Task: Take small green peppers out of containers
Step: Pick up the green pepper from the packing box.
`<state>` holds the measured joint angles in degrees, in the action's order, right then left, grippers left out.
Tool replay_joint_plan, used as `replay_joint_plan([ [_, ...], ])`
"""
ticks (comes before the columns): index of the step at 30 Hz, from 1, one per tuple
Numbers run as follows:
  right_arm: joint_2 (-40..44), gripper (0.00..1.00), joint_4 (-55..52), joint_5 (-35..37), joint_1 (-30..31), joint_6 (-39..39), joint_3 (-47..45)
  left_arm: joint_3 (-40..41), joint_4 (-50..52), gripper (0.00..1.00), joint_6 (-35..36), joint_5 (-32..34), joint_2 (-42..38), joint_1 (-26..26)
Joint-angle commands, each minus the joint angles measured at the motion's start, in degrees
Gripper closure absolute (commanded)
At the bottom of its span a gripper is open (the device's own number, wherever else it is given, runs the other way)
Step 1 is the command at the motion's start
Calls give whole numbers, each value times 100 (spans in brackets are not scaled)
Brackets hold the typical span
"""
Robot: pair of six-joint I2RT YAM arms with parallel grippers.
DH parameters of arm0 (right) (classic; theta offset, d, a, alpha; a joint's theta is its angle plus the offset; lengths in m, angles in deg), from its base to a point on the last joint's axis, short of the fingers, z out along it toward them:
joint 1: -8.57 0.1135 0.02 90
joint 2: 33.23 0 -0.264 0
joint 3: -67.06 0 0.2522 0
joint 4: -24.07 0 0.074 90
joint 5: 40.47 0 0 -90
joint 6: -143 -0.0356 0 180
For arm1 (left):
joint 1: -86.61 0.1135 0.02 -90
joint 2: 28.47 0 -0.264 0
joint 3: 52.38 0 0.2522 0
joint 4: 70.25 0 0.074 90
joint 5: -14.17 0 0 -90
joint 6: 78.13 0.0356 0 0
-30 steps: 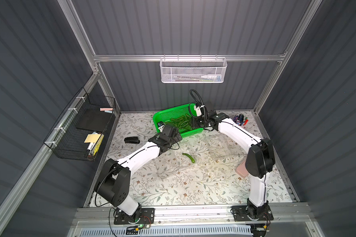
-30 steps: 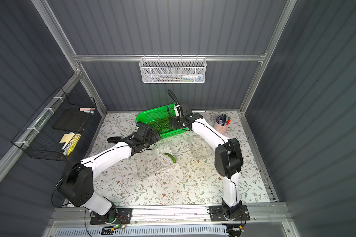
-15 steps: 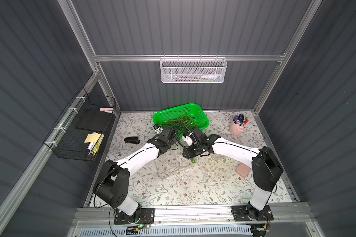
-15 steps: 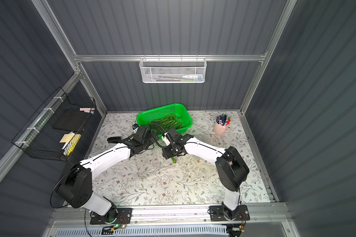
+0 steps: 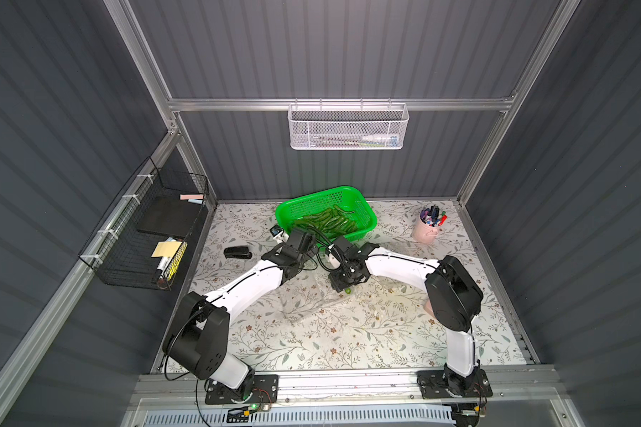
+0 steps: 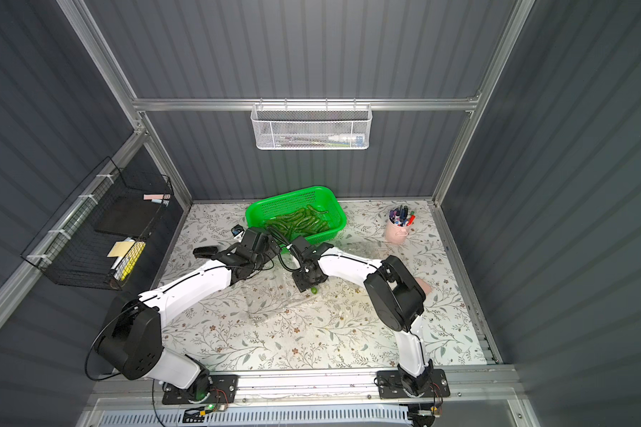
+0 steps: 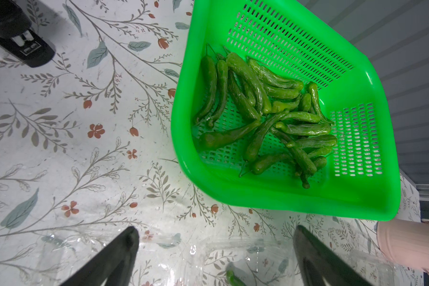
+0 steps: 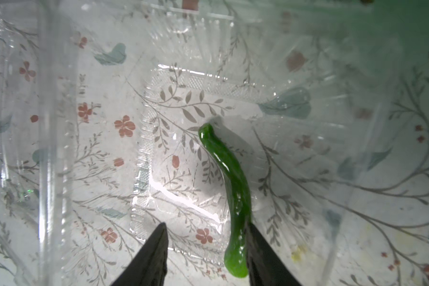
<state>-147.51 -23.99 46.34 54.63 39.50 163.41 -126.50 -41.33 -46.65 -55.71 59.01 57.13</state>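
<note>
In both top views you see only a tip of the pepper (image 5: 348, 291) under the right gripper (image 5: 343, 285), left wrist view crops cup (image 7: 406, 245) and stapler (image 7: 18, 37)

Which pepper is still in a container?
The lone pepper lying in the clamshell between the right hand's open fingers. The other peppers are all piled in the basket.

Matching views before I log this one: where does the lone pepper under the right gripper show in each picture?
Top view: lone pepper, only a tip, mid-table.
Top view: same tip.
Left wrist: cut off at the frame edge.
Right wrist: mid-picture, full length.
Shared landmark: the clear container it lies in.
</note>
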Motion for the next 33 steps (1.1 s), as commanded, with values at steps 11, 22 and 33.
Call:
replay_joint_plan([
  [11, -147, 49, -198, 665, 166, 196, 42, 35, -13, 1, -81, 226, -344, -23],
  [22, -208, 49, -179, 671, 166, 234, 73, 217, 179, 1, -217, 572, -781, -23],
  [33, -525, 65, -198, 283, 171, 130, 65, 200, 220, 1, -212, 600, -749, -23],
])
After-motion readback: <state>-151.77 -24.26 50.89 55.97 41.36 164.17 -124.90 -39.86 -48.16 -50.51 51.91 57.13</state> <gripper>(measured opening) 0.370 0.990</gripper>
